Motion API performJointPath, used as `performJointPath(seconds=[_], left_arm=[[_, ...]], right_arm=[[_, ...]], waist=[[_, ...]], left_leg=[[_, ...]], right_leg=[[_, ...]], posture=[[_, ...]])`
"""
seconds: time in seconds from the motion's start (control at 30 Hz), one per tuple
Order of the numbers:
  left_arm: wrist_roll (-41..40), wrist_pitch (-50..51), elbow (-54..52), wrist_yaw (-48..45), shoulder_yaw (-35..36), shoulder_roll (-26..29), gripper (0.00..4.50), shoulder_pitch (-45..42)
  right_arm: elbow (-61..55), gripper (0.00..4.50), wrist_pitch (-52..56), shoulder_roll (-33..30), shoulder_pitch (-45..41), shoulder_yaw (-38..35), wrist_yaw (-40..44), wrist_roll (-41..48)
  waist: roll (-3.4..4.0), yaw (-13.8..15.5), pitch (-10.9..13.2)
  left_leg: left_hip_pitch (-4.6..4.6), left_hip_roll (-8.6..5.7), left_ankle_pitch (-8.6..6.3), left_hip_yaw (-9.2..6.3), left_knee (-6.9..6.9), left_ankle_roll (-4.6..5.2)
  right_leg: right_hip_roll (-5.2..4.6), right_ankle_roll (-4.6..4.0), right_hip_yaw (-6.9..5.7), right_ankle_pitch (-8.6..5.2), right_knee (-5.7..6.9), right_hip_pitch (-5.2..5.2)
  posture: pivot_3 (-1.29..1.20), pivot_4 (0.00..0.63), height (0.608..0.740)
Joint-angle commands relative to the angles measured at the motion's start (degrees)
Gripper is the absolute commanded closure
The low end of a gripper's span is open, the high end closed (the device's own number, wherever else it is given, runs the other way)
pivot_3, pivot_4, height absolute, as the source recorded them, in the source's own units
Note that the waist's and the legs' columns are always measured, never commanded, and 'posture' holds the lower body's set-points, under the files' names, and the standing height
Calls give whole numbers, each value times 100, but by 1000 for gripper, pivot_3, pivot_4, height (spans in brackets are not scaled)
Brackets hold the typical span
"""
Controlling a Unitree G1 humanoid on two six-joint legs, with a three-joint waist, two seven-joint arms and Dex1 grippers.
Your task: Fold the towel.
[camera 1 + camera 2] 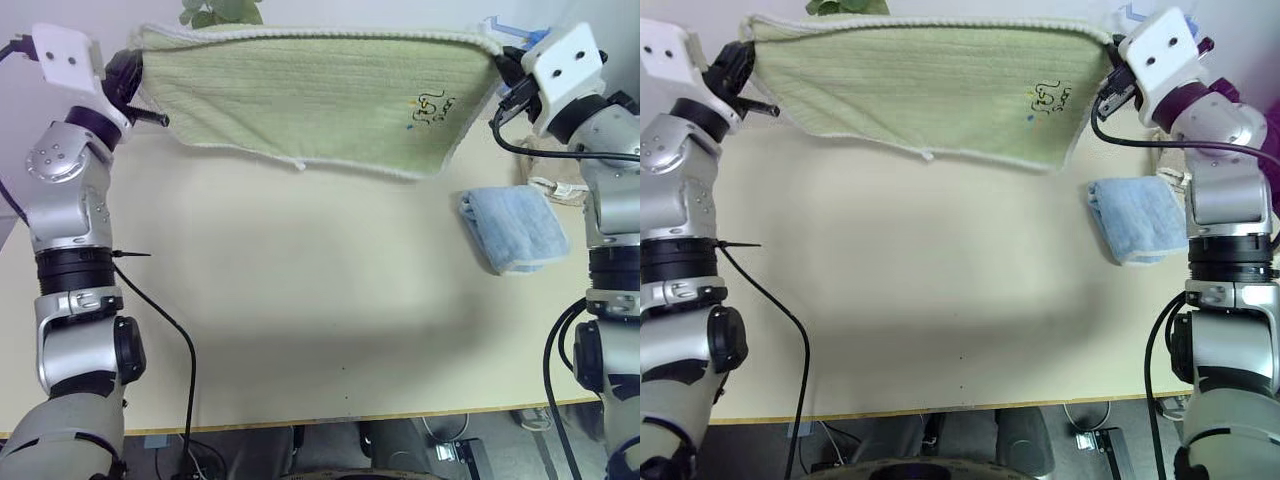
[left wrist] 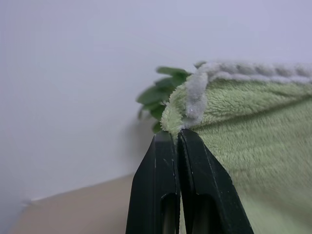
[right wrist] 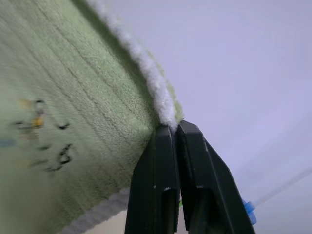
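L gripper & R gripper, jaws fully closed on the towel top corners, hold it stretched in air above desk; risk: thin edge-only pinch may slip, dropping cloth onto blue towel.

Bright even light, soft shadow across the table, right-wrist blur.
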Motion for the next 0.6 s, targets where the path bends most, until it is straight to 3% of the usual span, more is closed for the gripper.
performJointPath(seconds=[0.03, 0.23, 0.47, 0.6], left_arm=[[-373, 397, -959, -580, 262, 344, 4500, 976], [-810, 1289, -2687, -1648, 498, 1053, 4500, 3665], [-1272, 1977, -3369, -2307, 1037, 1396, 4500, 5194], [-1459, 2260, -3625, -2591, 1181, 1520, 4500, 5661]], right_arm=[[-880, 4462, 382, -252, 649, -296, 710, 624], [-2283, 4462, 1637, -811, 2651, -558, 1938, 1662], [-3038, 4462, 2521, -1595, 4325, -965, 2909, 2232], [-3053, 4462, 2547, -1619, 4428, -1068, 2914, 2287]], waist=[[1, -5, 1], [8, 47, 2], [11, 194, 3], [14, 189, 2]], left_leg=[[0, 0, 0, 0, 1, 0], [4, 3, -5, 1, 10, 9], [13, 7, -27, -1, 41, 45], [14, 7, -34, 1, 56, 55]], right_leg=[[0, 0, 1, 0, 1, -1], [-2, -2, 9, 0, 10, 5], [1, -5, 5, 5, 16, 30], [-1, -5, 3, 4, 15, 40]], posture=[[0, 150, 732], [0, 150, 732], [0, 150, 732], [0, 150, 732]])
